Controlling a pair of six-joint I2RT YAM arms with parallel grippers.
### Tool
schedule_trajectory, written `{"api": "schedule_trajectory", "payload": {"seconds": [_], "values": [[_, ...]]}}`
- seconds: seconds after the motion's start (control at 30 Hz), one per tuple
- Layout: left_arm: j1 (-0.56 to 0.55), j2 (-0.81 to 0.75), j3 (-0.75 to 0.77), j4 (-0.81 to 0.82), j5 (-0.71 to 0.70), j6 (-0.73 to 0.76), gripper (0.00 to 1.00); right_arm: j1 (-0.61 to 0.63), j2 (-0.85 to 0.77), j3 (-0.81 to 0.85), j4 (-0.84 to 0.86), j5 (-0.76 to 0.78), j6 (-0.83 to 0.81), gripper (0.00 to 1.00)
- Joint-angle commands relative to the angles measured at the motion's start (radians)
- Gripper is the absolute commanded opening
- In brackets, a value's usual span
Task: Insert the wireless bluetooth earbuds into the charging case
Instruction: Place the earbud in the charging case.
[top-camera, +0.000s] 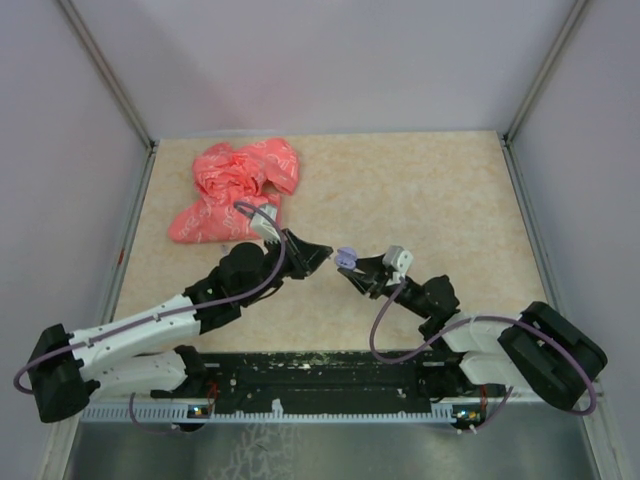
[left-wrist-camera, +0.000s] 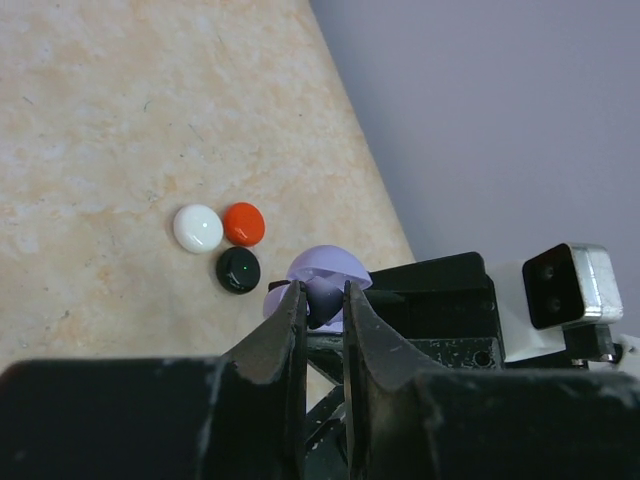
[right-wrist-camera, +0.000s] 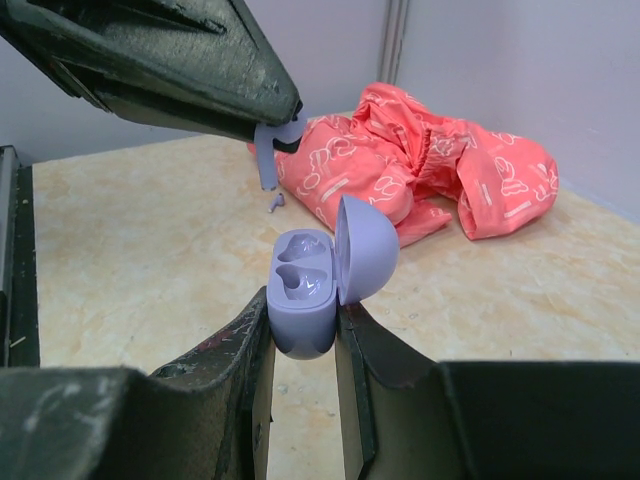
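Observation:
My right gripper (right-wrist-camera: 303, 308) is shut on the pale purple charging case (right-wrist-camera: 300, 318), held upright above the table. Its lid (right-wrist-camera: 368, 250) stands open and both sockets are empty. My left gripper (right-wrist-camera: 285, 112) hangs just above and to the left of the case, shut on a pale purple earbud (right-wrist-camera: 268, 158) whose stem points down. In the left wrist view that earbud (left-wrist-camera: 327, 300) sits pinched between the fingertips, with the case lid (left-wrist-camera: 329, 264) right behind it. A second tiny pale purple bud (right-wrist-camera: 273, 203) lies on the table beyond. From above, the two grippers meet at the case (top-camera: 347, 257).
A crumpled pink cloth (top-camera: 240, 185) lies at the back left of the table. Three small round discs, white (left-wrist-camera: 198, 228), red (left-wrist-camera: 244, 222) and black (left-wrist-camera: 238, 270), sit together on the table below the grippers. Grey walls enclose the table.

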Motion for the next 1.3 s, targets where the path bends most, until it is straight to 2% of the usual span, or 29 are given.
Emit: {"api": "schedule_trajectory", "payload": {"seconds": [0.0, 0.4, 0.97, 1.27], "values": [[-0.029, 0.011, -0.004, 0.123, -0.063, -0.012, 0.04, 0.015, -0.009, -0.003, 0.086, 0.026, -0.019, 0.00], [-0.089, 0.087, 0.024, 0.163, -0.128, 0.020, 0.04, 0.019, -0.022, -0.020, 0.104, 0.066, -0.030, 0.00], [-0.106, 0.147, 0.041, 0.192, -0.131, 0.056, 0.03, 0.019, -0.031, -0.020, 0.099, 0.059, -0.033, 0.00], [-0.118, 0.162, 0.052, 0.153, -0.134, 0.057, 0.04, 0.019, -0.034, -0.018, 0.094, 0.065, -0.033, 0.00]]}}
